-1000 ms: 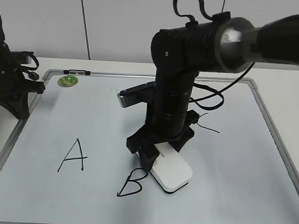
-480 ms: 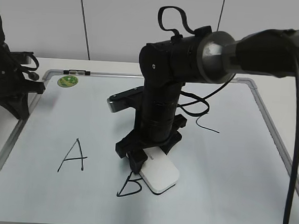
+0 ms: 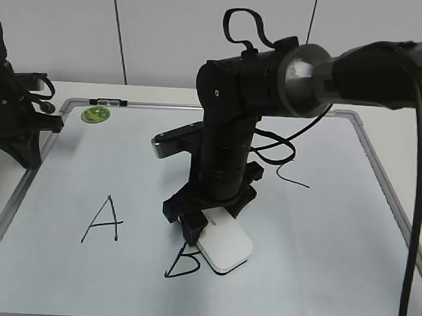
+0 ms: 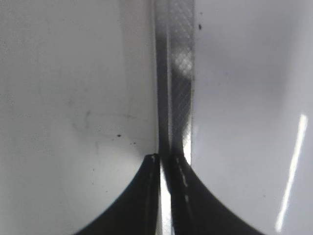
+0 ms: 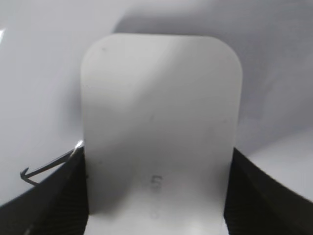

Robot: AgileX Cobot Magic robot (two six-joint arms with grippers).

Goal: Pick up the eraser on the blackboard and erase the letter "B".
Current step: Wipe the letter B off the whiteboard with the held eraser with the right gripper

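The right pincer [image 3: 208,226] was closed on the eraser [image 3: 223,249], one jaw pressed against each long side, as the right wrist view confirmed with the eraser [image 5: 160,122] filling the space between the two dark fingers [image 5: 54,196]. The eraser lay flat on the blackboard [image 3: 335,230], its white top face upward and its dark underside against the writing area. It sat in the lower middle of the blackboard, touching the upper right part of the letter "B" [image 3: 181,265]. The top strokes of that letter were hidden behind the eraser and the pincer; the lower loop remained visible. A short dark stroke [image 5: 44,169] showed at the left edge of the eraser in the right wrist view.

The letter "A" [image 3: 104,219] stood to the left of the "B", apart from it. A partial curved stroke of a third letter [image 3: 292,179] lay to the right of the right arm. A round green magnet [image 3: 96,113] sat near the upper left corner of the blackboard.

The left pincer [image 3: 18,146] rested at the left edge of the blackboard, well apart from the eraser. In the left wrist view its two fingers [image 4: 142,196] were nearly together, with only a thin gap between them, positioned over the metal frame [image 4: 177,73], and nothing was gripped. The blackboard lay on a pale surface [image 3: 406,127].
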